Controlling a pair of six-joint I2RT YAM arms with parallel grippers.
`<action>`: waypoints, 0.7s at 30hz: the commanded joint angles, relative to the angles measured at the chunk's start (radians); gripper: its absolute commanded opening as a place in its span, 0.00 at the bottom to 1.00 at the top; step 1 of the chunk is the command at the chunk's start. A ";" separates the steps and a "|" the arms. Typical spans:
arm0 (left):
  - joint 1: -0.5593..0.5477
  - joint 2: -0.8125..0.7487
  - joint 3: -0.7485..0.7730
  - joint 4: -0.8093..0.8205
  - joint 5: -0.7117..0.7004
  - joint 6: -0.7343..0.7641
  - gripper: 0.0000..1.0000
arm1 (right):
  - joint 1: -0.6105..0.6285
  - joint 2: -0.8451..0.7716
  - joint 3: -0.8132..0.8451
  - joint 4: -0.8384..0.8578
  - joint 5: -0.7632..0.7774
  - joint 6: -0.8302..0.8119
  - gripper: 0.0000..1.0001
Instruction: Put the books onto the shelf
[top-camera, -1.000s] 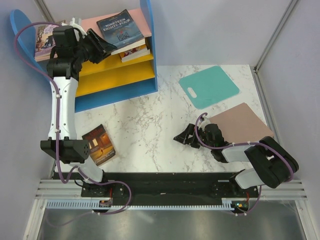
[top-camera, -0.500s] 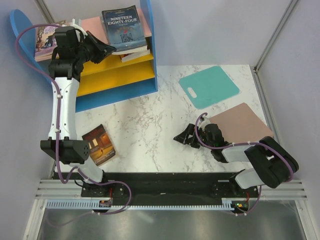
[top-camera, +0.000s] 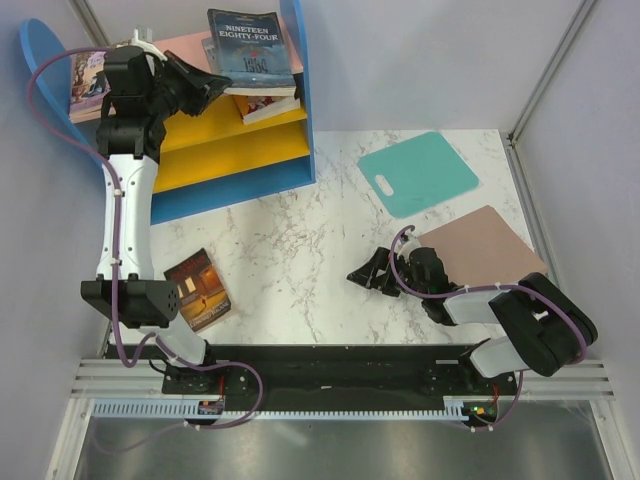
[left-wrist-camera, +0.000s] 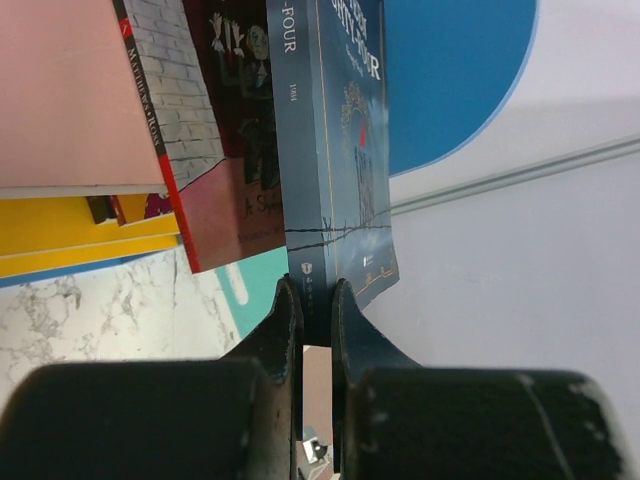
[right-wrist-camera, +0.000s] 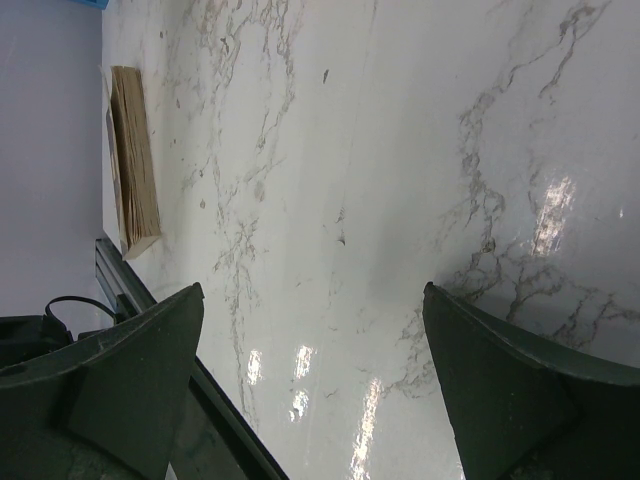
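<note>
My left gripper (top-camera: 213, 80) (left-wrist-camera: 315, 292) is shut on the lower edge of the navy "Nineteen Eighty-Four" book (top-camera: 253, 50) (left-wrist-camera: 340, 150), held at the top of the shelf (top-camera: 295, 110) over its pink top board (top-camera: 185, 48) (left-wrist-camera: 70, 90). Right beneath it, a dark red book (top-camera: 268, 106) (left-wrist-camera: 225, 160) lies on the pink top board. A purple-yellow book (top-camera: 85, 85) rests at the shelf's left end. A brown-orange book (top-camera: 198, 290) (right-wrist-camera: 135, 160) lies flat on the table by the left arm's base. My right gripper (top-camera: 362, 272) (right-wrist-camera: 312, 290) hangs open low over bare marble.
A teal mat with a handle hole (top-camera: 418, 172) lies at the back right of the table, and a pinkish-brown mat (top-camera: 485, 245) lies under the right arm. The shelf's rounded blue side (left-wrist-camera: 450, 70) stands past the navy book. Grey walls close in both sides.
The left gripper has closed on the navy book and carried it up and toward the back of the shelf. The right arm has not moved.
</note>
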 joint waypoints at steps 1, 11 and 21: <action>0.031 -0.020 0.035 0.219 0.032 -0.099 0.02 | 0.004 0.012 -0.003 -0.011 -0.009 -0.010 0.98; 0.083 -0.039 -0.131 0.426 0.087 -0.244 0.02 | 0.004 0.021 0.001 -0.003 -0.017 -0.008 0.98; 0.090 -0.031 -0.178 0.471 0.112 -0.280 0.02 | 0.004 0.027 0.002 0.002 -0.018 -0.007 0.98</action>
